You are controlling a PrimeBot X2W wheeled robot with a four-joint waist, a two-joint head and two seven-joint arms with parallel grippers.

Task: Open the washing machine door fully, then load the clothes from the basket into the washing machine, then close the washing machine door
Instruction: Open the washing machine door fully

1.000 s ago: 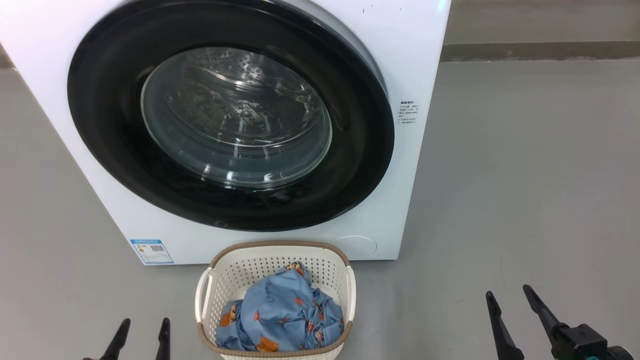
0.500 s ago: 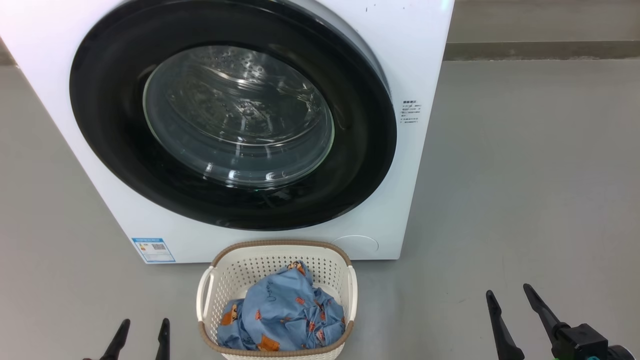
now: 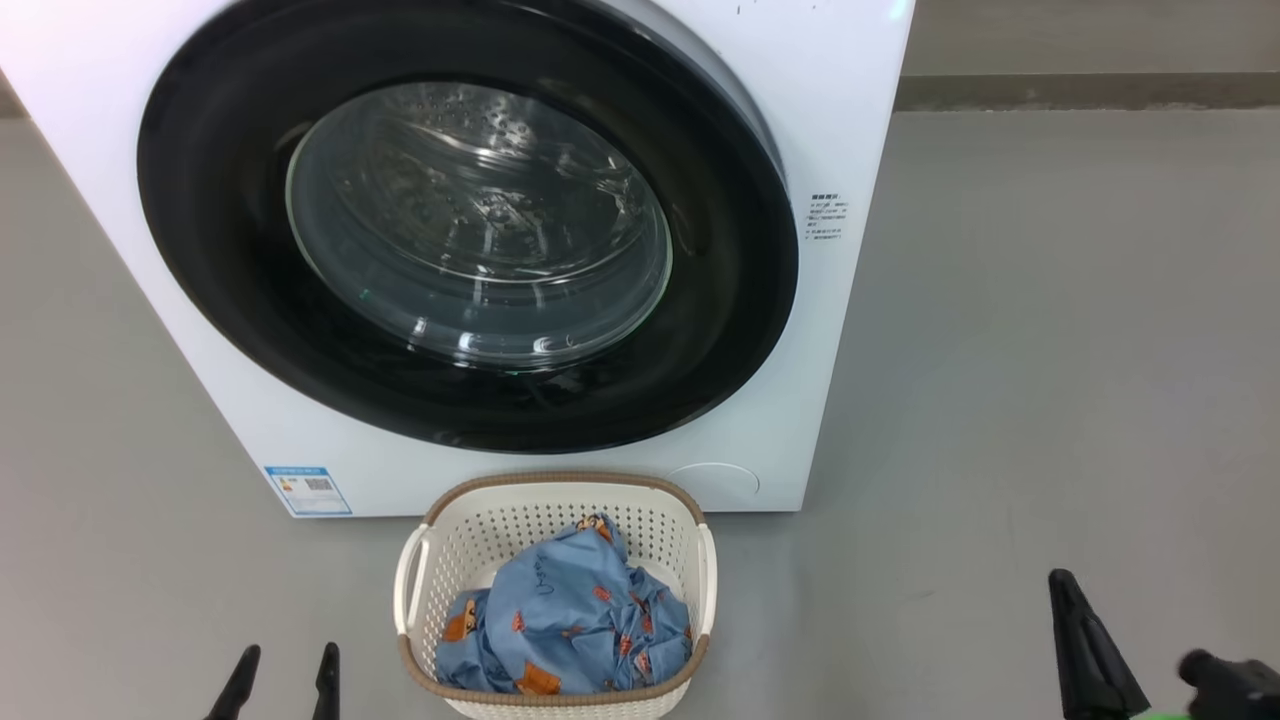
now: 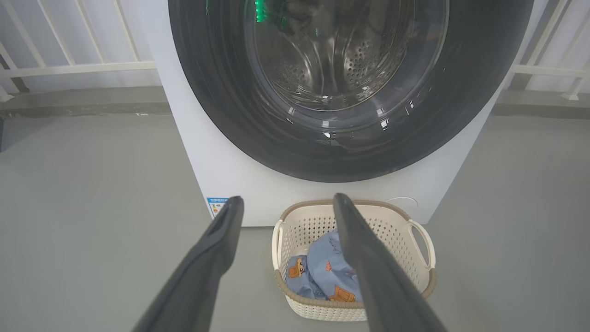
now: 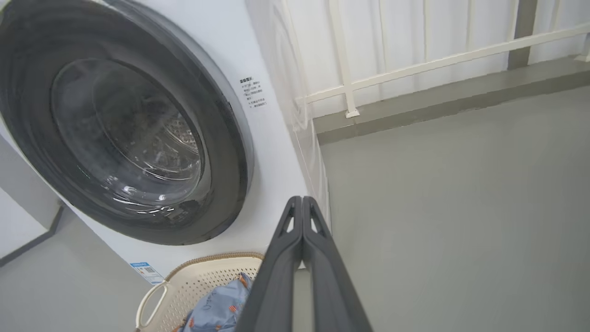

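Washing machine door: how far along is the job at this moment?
Done: nothing yet. The washing machine door is shut on the washing machine, and the clothes lie in the basket before it. In hand: the right gripper is shut on nothing, the left gripper open and empty, both short of the door. Left: open door, load clothes, close door.

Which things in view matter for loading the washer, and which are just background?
For the job:
washing machine
door, not yet opened
basket on the floor in front
clothes in the basket

Just there:
blue label on the machine's lower front
round cover beside it
white railing behind
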